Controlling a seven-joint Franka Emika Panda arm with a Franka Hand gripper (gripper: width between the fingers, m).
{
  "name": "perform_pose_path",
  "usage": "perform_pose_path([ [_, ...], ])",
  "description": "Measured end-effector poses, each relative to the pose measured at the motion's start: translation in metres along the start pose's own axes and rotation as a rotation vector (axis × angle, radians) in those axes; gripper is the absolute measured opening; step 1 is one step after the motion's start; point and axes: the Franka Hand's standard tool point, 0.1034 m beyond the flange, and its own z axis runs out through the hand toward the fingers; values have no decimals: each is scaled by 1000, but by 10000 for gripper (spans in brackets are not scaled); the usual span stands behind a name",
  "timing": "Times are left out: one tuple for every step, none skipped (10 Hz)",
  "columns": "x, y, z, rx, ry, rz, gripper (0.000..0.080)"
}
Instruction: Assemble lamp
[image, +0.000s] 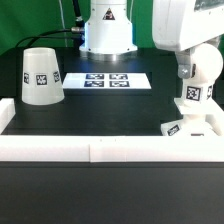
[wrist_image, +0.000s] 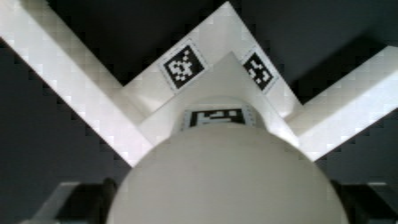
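Observation:
The white rounded bulb (wrist_image: 222, 170) fills the near part of the wrist view, and my gripper (wrist_image: 217, 203) is shut on it, with dark fingers (wrist_image: 80, 197) at its sides. Beyond it lies the flat square base (wrist_image: 217, 60) with its tags, pushed into the corner of the white rails. In the exterior view my gripper (image: 195, 100) holds the tagged bulb (image: 194, 95) upright over the base (image: 186, 127) at the right. I cannot tell whether the bulb touches the base. The cone shade (image: 40, 77) stands apart at the back left.
The marker board (image: 113, 80) lies at the back middle, before the robot's pedestal (image: 107, 35). White rails border the front (image: 100, 150), the left (image: 8, 112) and the right (image: 212, 128) of the black table.

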Motion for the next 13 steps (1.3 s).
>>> perform_pose_path([
  [0,0,0,1,1,103,578],
  [1,0,0,1,5,171,578],
  [1,0,0,2,5,276,578],
  [1,0,0,3,9,359,578],
  [1,0,0,1,16,472,580],
  [1,0,0,0,20,567,580],
  [1,0,0,1,20,659,580],
  [1,0,-1,4,20,759,580],
  [1,0,-1,8,21,860,580],
  [0,1,-1,11,21,948,580],
  [0,1,-1,13,21,1025,580],
  [0,1,-1,14,18,1117,580],
  [0,0,-1,15,16,1192,580],
])
